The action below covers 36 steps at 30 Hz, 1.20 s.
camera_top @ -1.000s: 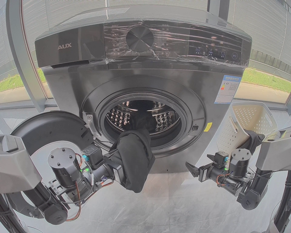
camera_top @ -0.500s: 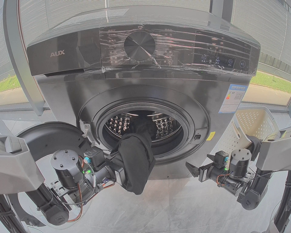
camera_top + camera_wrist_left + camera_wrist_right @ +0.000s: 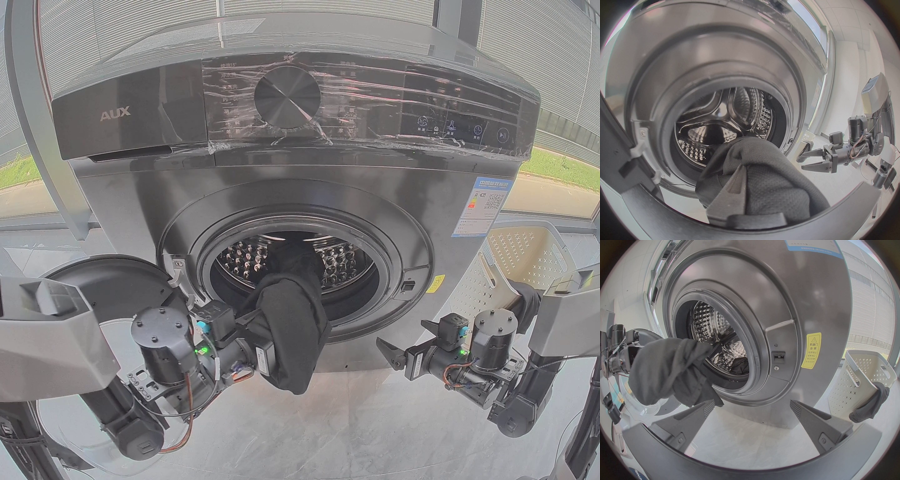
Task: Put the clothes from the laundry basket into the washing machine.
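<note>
Firmly, left claw [image 3: 279,352] grips a black garment [image 3: 294,322] at the washing machine [image 3: 300,181] opening; right claw [image 3: 403,342] spread.

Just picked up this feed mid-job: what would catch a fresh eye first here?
The black garment gripped by the left tool, right at the open mouth of the washing machine, stands out first. On the robot's right, the white laundry basket sits beside the machine with another dark garment hanging over its rim. The right tool hangs open and empty, low before the machine's right side.
</note>
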Motion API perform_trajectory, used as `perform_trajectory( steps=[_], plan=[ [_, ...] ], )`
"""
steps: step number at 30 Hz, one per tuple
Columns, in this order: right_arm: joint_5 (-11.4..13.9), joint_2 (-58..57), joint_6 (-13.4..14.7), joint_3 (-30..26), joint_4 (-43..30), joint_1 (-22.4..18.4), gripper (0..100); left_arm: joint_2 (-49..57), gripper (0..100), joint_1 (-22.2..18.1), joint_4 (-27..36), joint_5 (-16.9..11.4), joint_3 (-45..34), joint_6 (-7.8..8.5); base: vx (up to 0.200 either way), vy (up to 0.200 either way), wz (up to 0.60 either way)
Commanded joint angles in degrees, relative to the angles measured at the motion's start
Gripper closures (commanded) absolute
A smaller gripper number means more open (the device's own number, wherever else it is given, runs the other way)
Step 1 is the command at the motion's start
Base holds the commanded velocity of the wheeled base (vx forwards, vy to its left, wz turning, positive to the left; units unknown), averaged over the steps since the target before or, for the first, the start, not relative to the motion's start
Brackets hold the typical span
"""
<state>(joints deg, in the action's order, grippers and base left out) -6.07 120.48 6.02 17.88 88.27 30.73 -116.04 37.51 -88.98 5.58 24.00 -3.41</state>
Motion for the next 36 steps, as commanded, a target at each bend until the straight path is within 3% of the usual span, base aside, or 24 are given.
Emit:
perform_trajectory(
  steps=[1, 8, 12, 15, 29, 36],
  plan=[
    [-0.26, -0.42, 0.13, -0.31, -0.03, 1.79, 0, -9.11, 100, 0.19, -0.14, -0.57, 6.85, -0.89, 0.0, 0.0, 0.0],
    [-0.43, -0.42, 0.13, -0.31, 0.06, 3.11, 0, -16.67, 100, -1.48, -0.14, -0.4, 21.0, -2.48, 0.0, 0.0, 0.0],
    [-0.43, -0.42, 0.39, -0.31, 0.06, 3.72, 0, -22.12, 100, -1.83, 0.12, 0.13, 29.96, -2.12, 0.0, 0.0, 0.0],
    [-0.61, -0.51, 0.66, -0.31, 0.06, 3.98, 0, -23.88, 100, -2.53, 0.91, 0.13, 32.25, -1.86, 0.0, 0.0, 0.0],
    [-0.17, 0.02, 0.92, -0.48, 0.32, 4.07, 0, -24.76, 100, -7.72, 20.78, 1.54, 51.49, -2.04, 0.0, 0.0, 0.0],
    [0.09, 0.11, 0.83, -1.01, 0.32, 4.16, 0, -30.3, 100, -8.95, 23.68, 1.54, 59.32, -1.77, 0.0, 0.0, 0.0]
  ],
)
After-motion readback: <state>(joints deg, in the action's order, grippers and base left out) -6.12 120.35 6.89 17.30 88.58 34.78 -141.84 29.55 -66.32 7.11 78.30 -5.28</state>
